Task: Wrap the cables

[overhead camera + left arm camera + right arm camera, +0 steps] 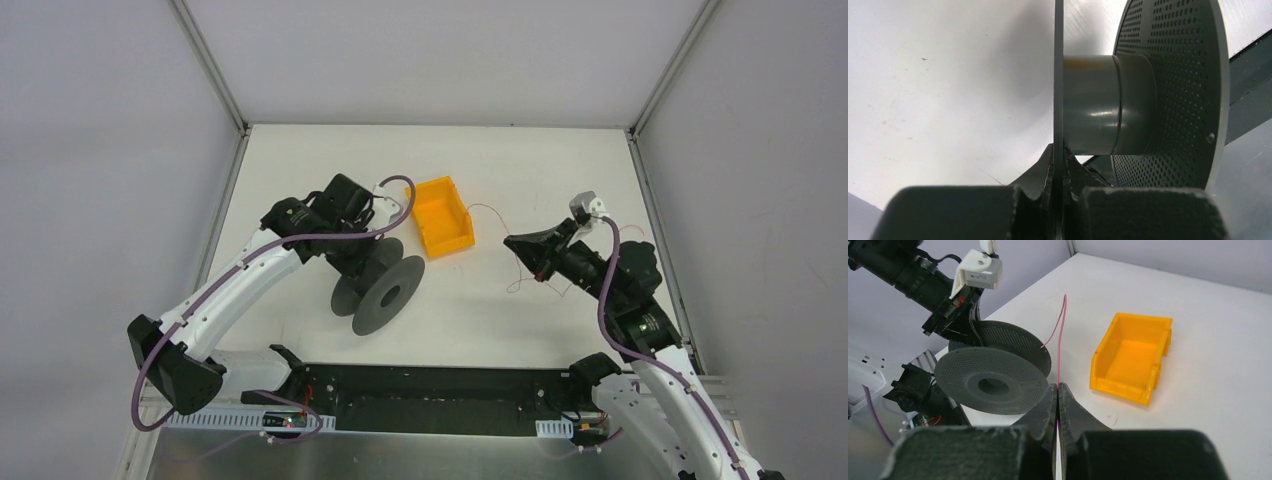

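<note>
A grey perforated spool (380, 288) stands on edge on the table, left of centre. My left gripper (352, 255) is shut on one of its flanges; in the left wrist view the thin flange (1058, 100) is pinched between the fingers, with the hub (1108, 110) and the other flange (1173, 95) to the right. My right gripper (515, 243) is shut on a thin reddish cable (1061, 340) that rises from the fingertips and bends down toward the spool (990, 380). In the top view the cable (520, 275) lies in loose loops by the right gripper.
An orange open bin (444, 216) sits behind the spool, between the two grippers; it also shows in the right wrist view (1133, 357). A black rail (430, 395) runs along the near table edge. Grey walls enclose the table.
</note>
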